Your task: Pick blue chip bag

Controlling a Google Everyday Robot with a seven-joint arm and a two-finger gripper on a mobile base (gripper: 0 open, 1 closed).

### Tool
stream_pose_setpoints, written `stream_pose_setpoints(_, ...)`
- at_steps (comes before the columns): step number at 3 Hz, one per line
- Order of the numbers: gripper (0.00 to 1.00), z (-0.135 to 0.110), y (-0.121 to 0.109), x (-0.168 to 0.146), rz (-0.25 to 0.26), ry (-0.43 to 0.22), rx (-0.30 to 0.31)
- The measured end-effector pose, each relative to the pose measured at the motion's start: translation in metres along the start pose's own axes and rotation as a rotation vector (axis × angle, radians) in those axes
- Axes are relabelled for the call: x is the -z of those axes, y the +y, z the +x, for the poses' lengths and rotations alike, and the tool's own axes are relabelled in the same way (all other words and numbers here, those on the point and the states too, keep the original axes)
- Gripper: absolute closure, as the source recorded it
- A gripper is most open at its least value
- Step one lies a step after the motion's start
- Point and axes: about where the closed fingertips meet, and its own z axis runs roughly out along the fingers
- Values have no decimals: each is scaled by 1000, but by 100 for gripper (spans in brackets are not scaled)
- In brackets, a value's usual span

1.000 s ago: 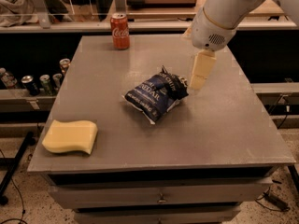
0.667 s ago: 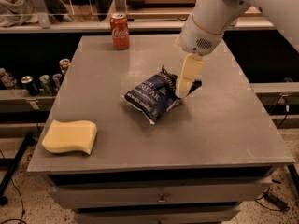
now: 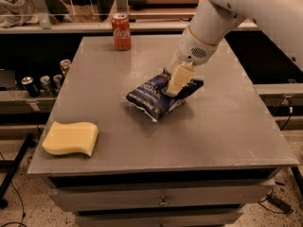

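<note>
The blue chip bag lies crumpled in the middle of the grey table, dark navy foil with white lettering. My gripper hangs from the white arm that comes in from the upper right. It is low over the bag's right end, in front of it and touching or nearly touching the foil. The part of the bag behind the gripper is hidden.
A yellow sponge lies at the table's front left corner. A red cola can stands at the back edge. Several drink cans sit on a lower shelf to the left. Drawers are below the tabletop.
My gripper has moved left and down, from beside the bag's right edge to over the bag's right end. The bag has shifted slightly; the sponge and can have not moved.
</note>
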Motion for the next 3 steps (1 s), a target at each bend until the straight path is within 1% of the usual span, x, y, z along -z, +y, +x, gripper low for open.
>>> stream_pose_setpoints(1, 61, 2, -3, 1, 6, 3, -19)
stream_pose_setpoints(2, 85, 6, -12, 12, 40, 18, -34)
stream_pose_setpoints(3, 100, 11, -21, 28, 83, 28, -46)
